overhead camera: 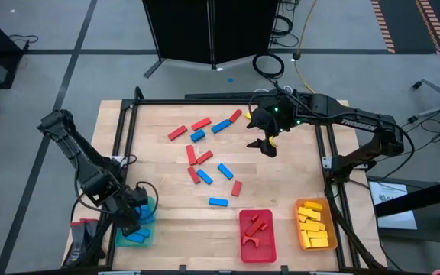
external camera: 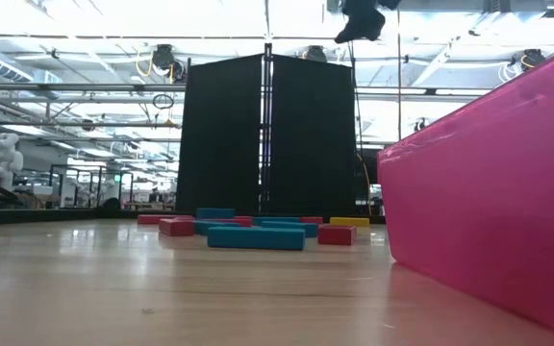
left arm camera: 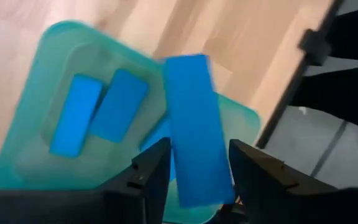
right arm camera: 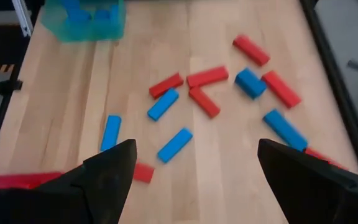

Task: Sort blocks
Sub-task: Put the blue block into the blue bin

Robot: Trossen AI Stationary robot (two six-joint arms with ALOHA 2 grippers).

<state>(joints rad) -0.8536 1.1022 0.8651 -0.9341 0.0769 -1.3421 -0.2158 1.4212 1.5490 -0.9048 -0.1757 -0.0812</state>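
Note:
Red and blue blocks (overhead camera: 205, 156) lie scattered flat on the middle of the wooden table, and show in the right wrist view as blocks (right arm camera: 207, 78). My left gripper (overhead camera: 134, 218) is over the teal tray (overhead camera: 145, 235) at the near left corner, opening to let go of a blue block (left arm camera: 194, 118). At least three more blue blocks (left arm camera: 98, 109) lie flat in that tray (left arm camera: 55, 50). My right gripper (overhead camera: 267, 142) hangs open above the table's far right part, its fingers (right arm camera: 114, 171) wide apart and touching nothing. My left gripper has the blue block with its two long sides (left arm camera: 173, 158) between the two fingers, near one end. The fingers come steeply from above. The block's other end (left arm camera: 188, 65) sticks out past the fingertips over the teal tray; whether it touches the tray I cannot tell.
A red tray (overhead camera: 257, 243) with red pieces stands at the near edge, and its wall (external camera: 489, 192) fills the right of the low view. An orange tray (overhead camera: 299, 229) with yellow blocks stands to its right. Black frame rails (overhead camera: 124, 137) border the table.

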